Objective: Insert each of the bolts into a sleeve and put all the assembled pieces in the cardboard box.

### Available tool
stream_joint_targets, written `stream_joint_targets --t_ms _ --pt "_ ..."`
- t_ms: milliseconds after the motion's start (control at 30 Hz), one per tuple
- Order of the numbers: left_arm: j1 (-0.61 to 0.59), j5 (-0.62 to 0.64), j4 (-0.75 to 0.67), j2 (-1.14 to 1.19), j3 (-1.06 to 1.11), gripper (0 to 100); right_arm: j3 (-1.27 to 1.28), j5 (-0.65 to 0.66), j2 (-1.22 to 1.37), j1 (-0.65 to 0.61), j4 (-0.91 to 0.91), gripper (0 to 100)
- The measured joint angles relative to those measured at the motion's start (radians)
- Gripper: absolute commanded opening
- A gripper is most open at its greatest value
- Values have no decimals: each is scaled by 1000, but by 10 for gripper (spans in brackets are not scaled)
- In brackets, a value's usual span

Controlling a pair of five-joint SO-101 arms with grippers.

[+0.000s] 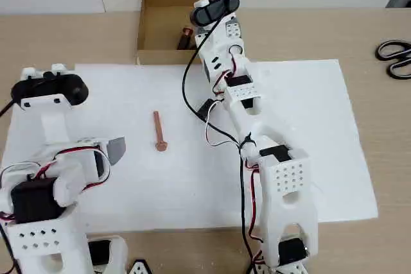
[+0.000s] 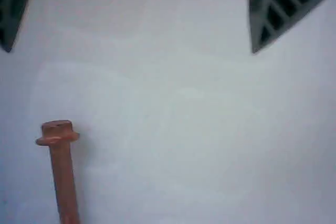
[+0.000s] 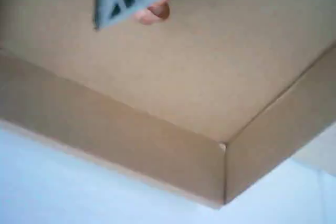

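L gripper (image 2: 131,51) hangs wide open, empty, over white sheet (image 1: 308,126), well apart from box (image 1: 149,27). Bolt (image 1: 158,131) lies on sheet in front of box, untouched. R gripper (image 1: 194,35) is over box by copper piece (image 1: 186,35) inside; can't tell its grip state.

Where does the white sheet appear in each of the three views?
High view: the sheet spreads in front of the box, with the bolt lying on it.
Left wrist view: it is the pale surface under the bolt.
Right wrist view: it is the pale surface outside the box's corner wall.
Landmarks: the bolt links the high and left wrist views; the box links the high and right wrist views.
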Motion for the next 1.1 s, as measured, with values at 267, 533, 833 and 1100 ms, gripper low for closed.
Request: stream_joint_targets --t_ms 267,533,833,1100 --pt "0 0 3 0 0 273 0 0 0 -2 0 213" --pt "0 0 12 0 0 273 0 0 44 -11 0 213" --pt "0 0 12 0 0 273 -12 0 123 -43 -8 213" --pt "0 0 12 0 0 273 -28 2 144 -48 -12 213"
